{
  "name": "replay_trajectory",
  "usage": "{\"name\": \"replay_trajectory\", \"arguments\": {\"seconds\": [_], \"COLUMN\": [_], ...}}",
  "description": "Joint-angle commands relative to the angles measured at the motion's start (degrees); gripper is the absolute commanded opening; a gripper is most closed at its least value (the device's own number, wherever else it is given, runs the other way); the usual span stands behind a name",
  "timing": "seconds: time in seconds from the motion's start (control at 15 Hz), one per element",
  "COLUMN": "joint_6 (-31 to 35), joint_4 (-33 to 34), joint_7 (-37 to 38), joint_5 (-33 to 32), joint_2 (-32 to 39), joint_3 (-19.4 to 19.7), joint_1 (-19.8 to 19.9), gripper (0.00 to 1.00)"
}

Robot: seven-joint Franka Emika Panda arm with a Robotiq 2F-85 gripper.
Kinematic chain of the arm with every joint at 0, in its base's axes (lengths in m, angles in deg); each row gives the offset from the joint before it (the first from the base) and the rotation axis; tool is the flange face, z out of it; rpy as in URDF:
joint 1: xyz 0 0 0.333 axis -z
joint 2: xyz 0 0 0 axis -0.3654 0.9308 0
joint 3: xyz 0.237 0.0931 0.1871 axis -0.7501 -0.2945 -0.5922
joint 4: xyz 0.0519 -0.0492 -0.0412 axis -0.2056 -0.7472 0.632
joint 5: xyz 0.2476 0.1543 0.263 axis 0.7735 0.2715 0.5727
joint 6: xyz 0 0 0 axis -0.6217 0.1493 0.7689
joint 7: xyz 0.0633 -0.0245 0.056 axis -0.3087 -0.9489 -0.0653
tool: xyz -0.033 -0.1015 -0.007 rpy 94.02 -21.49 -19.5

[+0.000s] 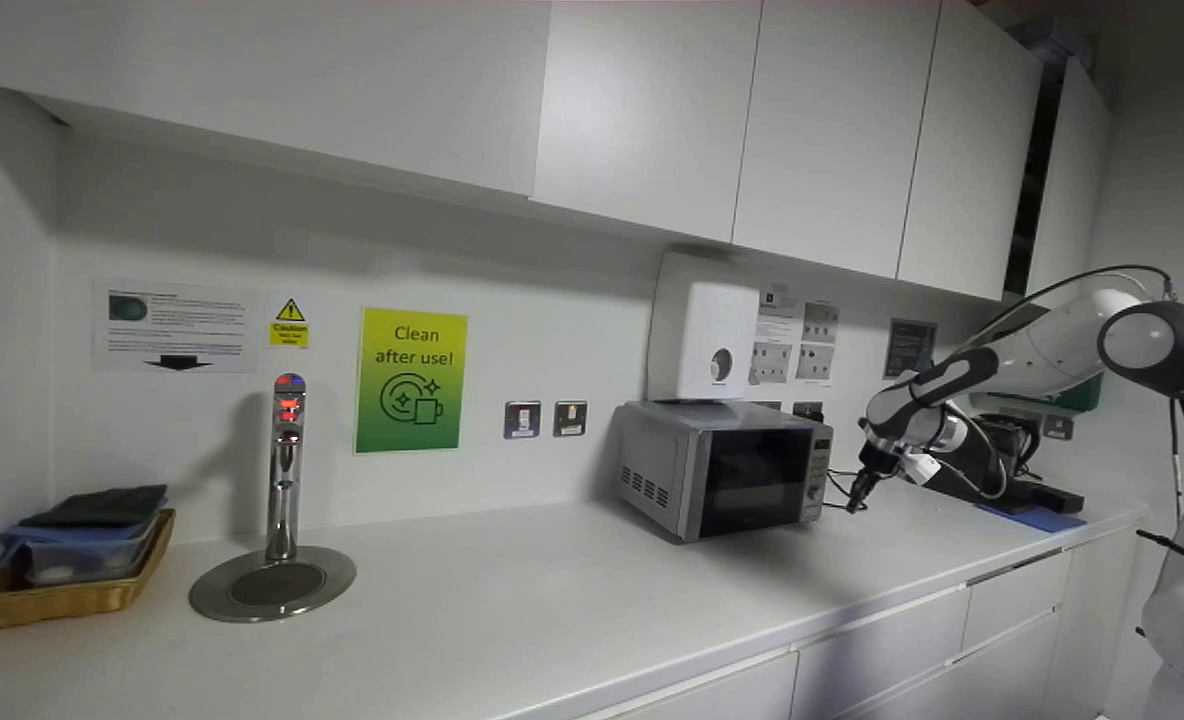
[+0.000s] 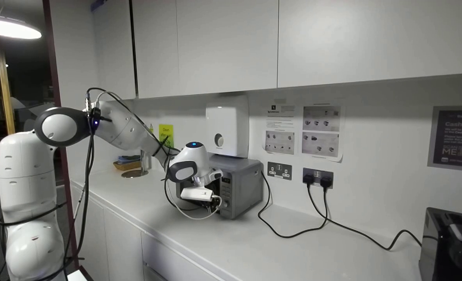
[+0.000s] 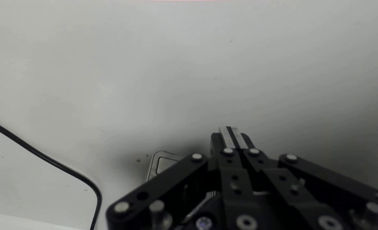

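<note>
The fingers (image 3: 226,138) are pressed together, with just a thin dark line between them, and they hold nothing. They point down at the worktop (image 1: 552,590), near the front corner of the microwave (image 1: 757,480) in an exterior view. The tips do not touch the worktop. In the wrist view a bit of grey metal (image 3: 166,163) peeps out from behind the fingers – too hidden to name. A black cord (image 3: 48,158) bends across the same view, apart from the fingers.

The microwave sits on the worktop, close to the wall (image 1: 532,300). A white box (image 2: 229,127) hangs on the wall, right above it. Two black plugs (image 2: 326,182) are in a socket (image 2: 317,184). One lead (image 2: 289,237) goes to the microwave, and another goes toward a black machine (image 2: 434,246).

Well away from the fingers is a shiny tap (image 1: 283,500) on a round plate (image 1: 210,592). Near it is a basket (image 1: 67,603) – a clear tub (image 1: 92,563) and a dark cloth (image 1: 102,505) are in it. A green sign (image 1: 412,350) and white cupboards (image 1: 642,110) are on the wall.
</note>
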Motion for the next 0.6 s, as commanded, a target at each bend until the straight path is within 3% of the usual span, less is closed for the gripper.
{"name": "replay_trajectory", "arguments": {"seconds": [0.0, 0.53], "joint_6": [2.6, 10.5], "joint_4": [-2.8, -7.6], "joint_7": [-3.3, -12.5], "joint_5": [2.6, 10.5], "joint_2": [-1.0, -1.7], "joint_3": [-1.1, -1.6], "joint_1": [1.0, 1.0], "gripper": [0.0, 0.0]}}
